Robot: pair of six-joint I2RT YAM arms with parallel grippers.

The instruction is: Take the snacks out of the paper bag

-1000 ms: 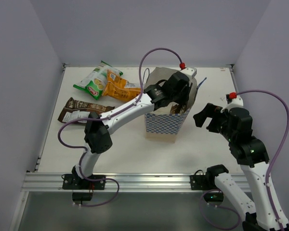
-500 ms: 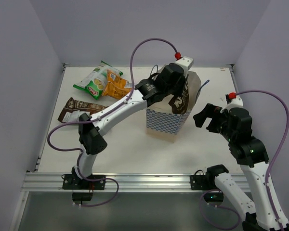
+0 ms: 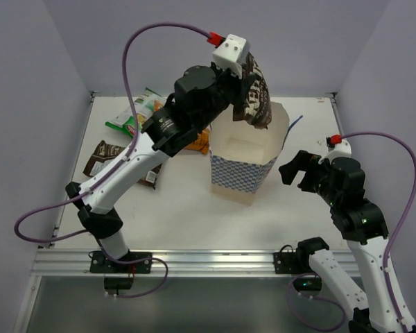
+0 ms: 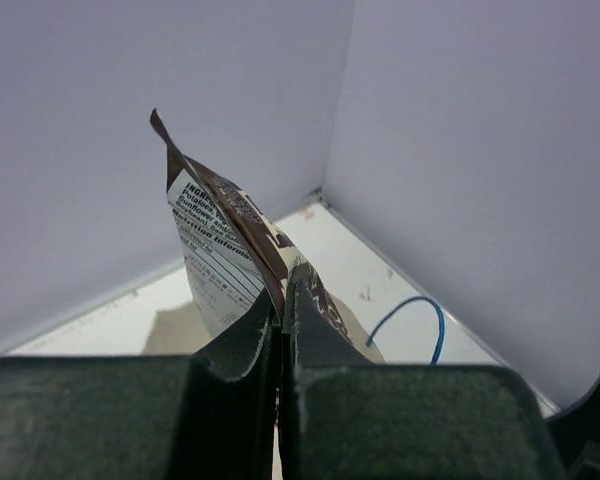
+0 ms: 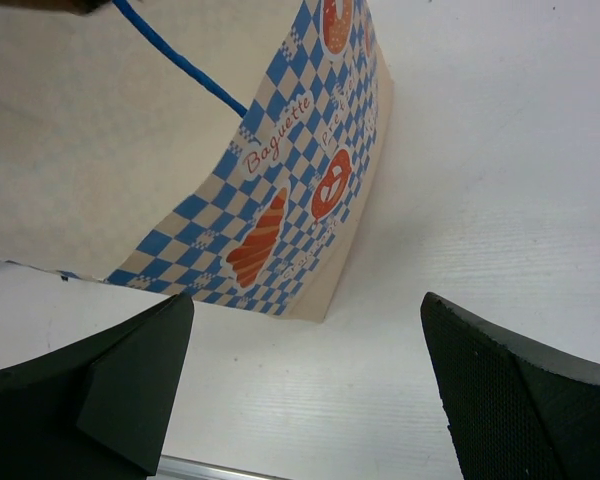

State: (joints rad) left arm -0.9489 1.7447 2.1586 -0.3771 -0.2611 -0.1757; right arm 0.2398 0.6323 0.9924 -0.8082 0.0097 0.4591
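The left gripper, jaws pinched on a dark brown packet, holds it in the air just above the open checked paper bag. The right gripper hangs spread wide beside the bag. A green-and-white packet, an orange packet and a second brown packet lie on the table.

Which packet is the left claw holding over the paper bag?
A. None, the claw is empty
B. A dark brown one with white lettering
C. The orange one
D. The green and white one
B: the left claw is shut on the edge of a dark brown packet with white lettering, held over the open paper bag.
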